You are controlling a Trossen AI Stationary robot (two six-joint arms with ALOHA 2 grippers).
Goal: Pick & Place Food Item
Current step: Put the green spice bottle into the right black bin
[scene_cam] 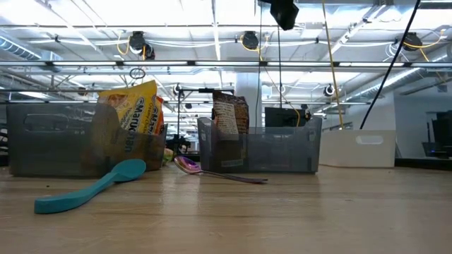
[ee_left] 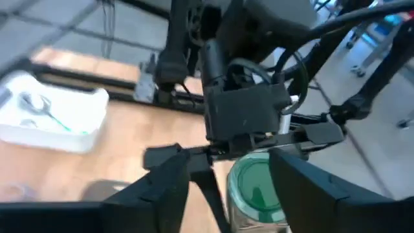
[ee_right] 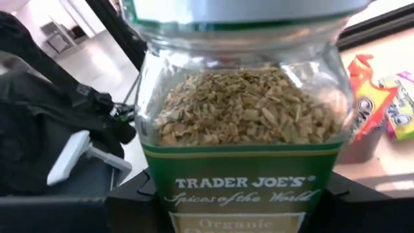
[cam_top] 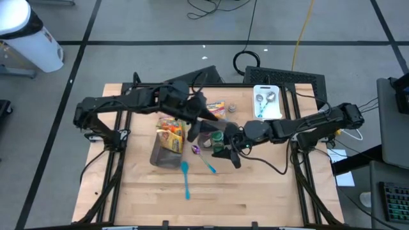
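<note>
Spice jar: a glass jar with a green lid and green label, filled with dried herb flakes, held up above the middle of the desk.
Right gripper: the right gripper reaches in from the right side; its fingers are clamped on the jar's lower body, one on each side.
Left gripper: the left gripper comes over from the left and sits just beside the jar's green lid; its fingers stand apart, one on each side of the lid, and I cannot tell whether they touch it.
Snack bag: a yellow and orange bag stands in a grey bin left of the jar.
Spoons: a teal spoon lies flat on the wood in front of the bin; a purple spoon lies just to its right.
White tray: a white tray with metal utensils sits at the back right, well apart from the jar.
Candy packets: bright packets lie behind the grippers.
</note>
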